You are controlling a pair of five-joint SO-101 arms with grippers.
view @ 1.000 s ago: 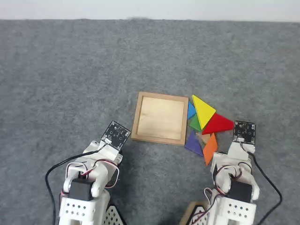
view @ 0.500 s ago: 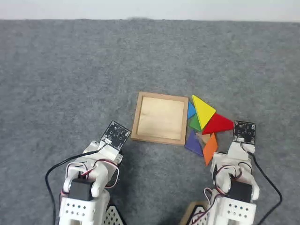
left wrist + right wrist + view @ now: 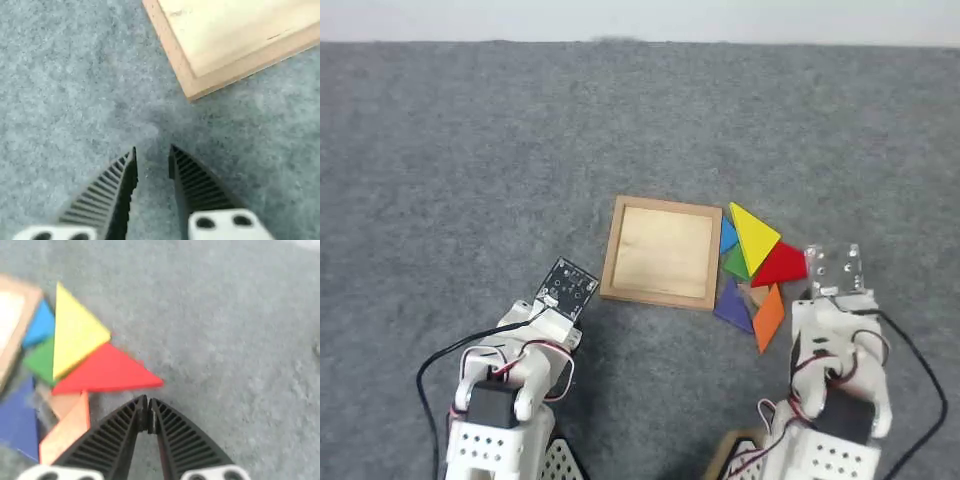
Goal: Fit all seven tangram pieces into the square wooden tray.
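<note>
The square wooden tray [image 3: 613,250] lies empty at mid-table; its corner rim [image 3: 175,50] is in the left wrist view. Just right of it lies a cluster of pieces: yellow triangle [image 3: 755,235], red triangle [image 3: 782,265], blue piece [image 3: 727,236], green piece [image 3: 736,262], purple piece [image 3: 733,305], orange piece [image 3: 769,315] and a plain wood piece [image 3: 752,293]. My right gripper [image 3: 147,401] is shut and empty over the carpet, just short of the red triangle [image 3: 107,371] and beside the orange piece [image 3: 67,432]. My left gripper [image 3: 152,150] hangs slightly open above bare carpet, short of the tray's near left corner.
Grey carpet [image 3: 470,150] covers the table, with wide free room to the left, to the right and behind the tray. The right arm's wrist [image 3: 832,270] stands just right of the red triangle. The left arm's wrist [image 3: 566,288] sits near the tray's front left corner.
The right arm has swung forward and tilted, so its gripper now sits closer to the red triangle. The left arm, tray and pieces have not moved.
</note>
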